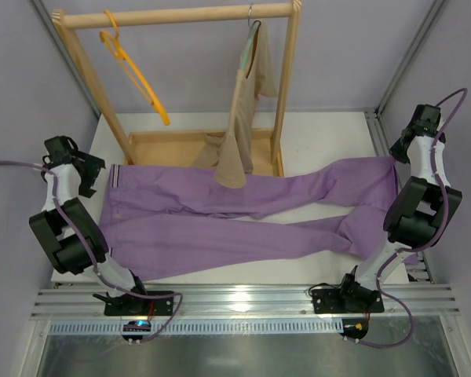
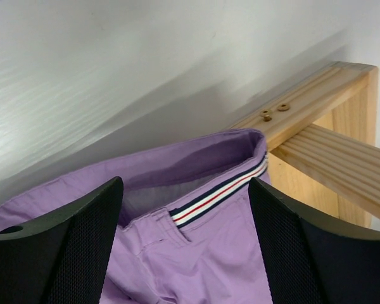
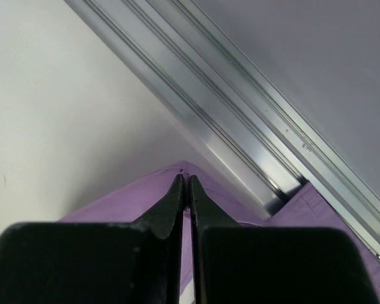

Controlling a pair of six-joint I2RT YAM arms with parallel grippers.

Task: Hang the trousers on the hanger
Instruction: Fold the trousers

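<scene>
The lilac trousers (image 1: pixel 243 216) lie flat across the white table, waistband to the left and legs running right. My left gripper (image 1: pixel 94 174) hovers at the waistband, open; in the left wrist view its black fingers (image 2: pixel 92 240) stand on either side of the striped waistband (image 2: pixel 218 196) without touching it. My right gripper (image 1: pixel 399 149) is at the hem of the far leg. Its jaws (image 3: pixel 185 178) are shut, and the purple cloth (image 3: pixel 126 199) rises to a peak at their tips. The orange-yellow hanger (image 1: pixel 133 71) hangs empty on the rack's top bar.
The wooden rack (image 1: pixel 177 16) stands at the back of the table, its base frame (image 2: pixel 329 126) close beside the waistband. A beige garment (image 1: pixel 243 118) on a grey-green hanger droops onto the trousers. An aluminium rail (image 3: pixel 240 126) runs along the table's right edge.
</scene>
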